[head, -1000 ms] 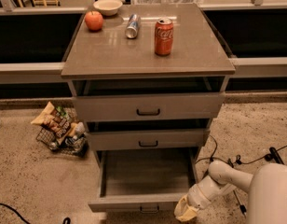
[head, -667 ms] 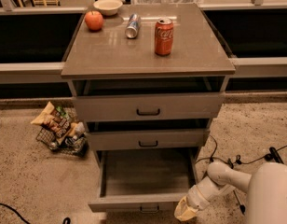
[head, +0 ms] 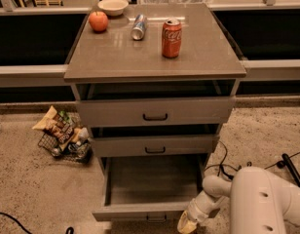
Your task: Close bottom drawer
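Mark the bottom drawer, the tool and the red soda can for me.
bottom drawer (head: 152, 180): camera view, bare tray floor.
tool (head: 188, 224): camera view, yellowish tip by the drawer's front right corner.
red soda can (head: 171, 38): camera view, side wall.

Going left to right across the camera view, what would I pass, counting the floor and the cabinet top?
Wire basket of snacks, apple, silver can, red soda can, gripper low by the open bottom drawer, at its right front corner.
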Robot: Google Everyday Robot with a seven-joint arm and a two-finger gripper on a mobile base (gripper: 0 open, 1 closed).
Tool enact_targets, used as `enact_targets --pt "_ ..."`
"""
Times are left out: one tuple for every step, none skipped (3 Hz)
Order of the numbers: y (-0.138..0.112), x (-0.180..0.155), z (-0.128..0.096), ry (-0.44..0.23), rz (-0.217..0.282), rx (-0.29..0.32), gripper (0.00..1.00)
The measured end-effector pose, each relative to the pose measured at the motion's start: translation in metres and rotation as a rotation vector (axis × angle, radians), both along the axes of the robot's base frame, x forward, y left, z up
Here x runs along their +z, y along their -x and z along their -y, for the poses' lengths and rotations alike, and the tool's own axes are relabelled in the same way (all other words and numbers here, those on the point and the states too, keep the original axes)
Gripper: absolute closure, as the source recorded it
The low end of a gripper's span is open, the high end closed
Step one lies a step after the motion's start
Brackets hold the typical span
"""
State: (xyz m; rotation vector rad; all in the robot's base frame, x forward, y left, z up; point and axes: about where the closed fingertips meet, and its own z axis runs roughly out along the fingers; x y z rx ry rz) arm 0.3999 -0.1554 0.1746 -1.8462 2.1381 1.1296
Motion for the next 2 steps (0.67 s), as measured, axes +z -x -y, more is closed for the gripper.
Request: enact_targets --pt "-0.0095 -0.0162 -0.0129 0.028 0.025 0.026 1.00" --pt "-0.0093 -0.0155 -0.0129 0.028 0.025 0.026 1.00"
